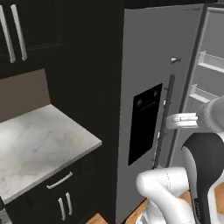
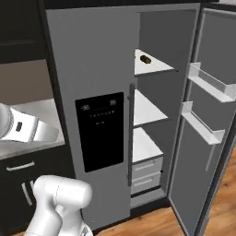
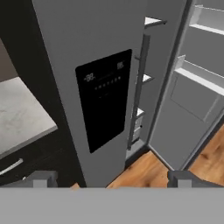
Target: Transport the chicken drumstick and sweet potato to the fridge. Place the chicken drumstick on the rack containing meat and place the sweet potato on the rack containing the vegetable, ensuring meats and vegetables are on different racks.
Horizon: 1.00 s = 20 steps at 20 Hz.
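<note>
before the fridge (image 2: 92, 69), right door swung open
claw (image 3: 109, 179) spread wide, holding nothing, facing the shut left door's black panel (image 3: 105, 98). a small dark lump (image 2: 145, 59), unclear which food, lies on the top shelf (image 2: 159, 67).

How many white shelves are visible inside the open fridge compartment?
3: top shelf carrying a small dark item, middle shelf, bottom shelf above the drawers. Others may be hidden higher.

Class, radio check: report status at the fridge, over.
Fingers open, empty. Tall grey fridge: right door open. Small dark lump on top white shelf. Nothing in the way.
</note>
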Tool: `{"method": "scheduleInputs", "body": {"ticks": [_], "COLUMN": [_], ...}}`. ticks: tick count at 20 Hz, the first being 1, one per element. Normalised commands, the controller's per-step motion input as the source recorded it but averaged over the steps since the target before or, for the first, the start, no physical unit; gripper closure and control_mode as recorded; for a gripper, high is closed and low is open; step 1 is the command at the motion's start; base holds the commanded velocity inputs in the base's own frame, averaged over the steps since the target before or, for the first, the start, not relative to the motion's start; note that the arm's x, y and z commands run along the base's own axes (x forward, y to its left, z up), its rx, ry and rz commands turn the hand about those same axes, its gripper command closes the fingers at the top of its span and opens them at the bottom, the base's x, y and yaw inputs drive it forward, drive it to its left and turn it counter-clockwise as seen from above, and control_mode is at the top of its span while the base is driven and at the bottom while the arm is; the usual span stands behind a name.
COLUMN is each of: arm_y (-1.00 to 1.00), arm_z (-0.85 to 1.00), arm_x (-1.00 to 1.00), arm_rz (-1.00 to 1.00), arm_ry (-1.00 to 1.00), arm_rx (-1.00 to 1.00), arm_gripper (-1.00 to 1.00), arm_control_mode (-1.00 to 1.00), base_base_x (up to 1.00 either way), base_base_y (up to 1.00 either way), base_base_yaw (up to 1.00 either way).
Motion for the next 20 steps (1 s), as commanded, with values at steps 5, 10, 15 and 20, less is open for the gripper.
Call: {"method": "scheduleInputs", "body": {"ticks": [5, 10, 15, 20], "arm_y": [0.0, 0.0, 0.0, 0.0], "arm_z": [0.0, 0.0, 0.0, 0.0], "arm_x": [0.0, 0.0, 0.0, 0.0], "arm_rz": [0.0, 0.0, 0.0, 0.0], "arm_ry": [0.0, 0.0, 0.0, 0.0], "arm_rx": [0.0, 0.0, 0.0, 0.0], "arm_gripper": [-1.0, -1.0, -1.0, -1.0], "arm_control_mode": [1.0, 1.0, 1.0, 1.0], "base_base_x": [-0.41, -0.93, -1.0, -1.0], "base_base_y": [1.0, 1.0, 0.94, 0.68], "base_base_yaw": [-0.31, -0.39, -0.26, -0.09]}}
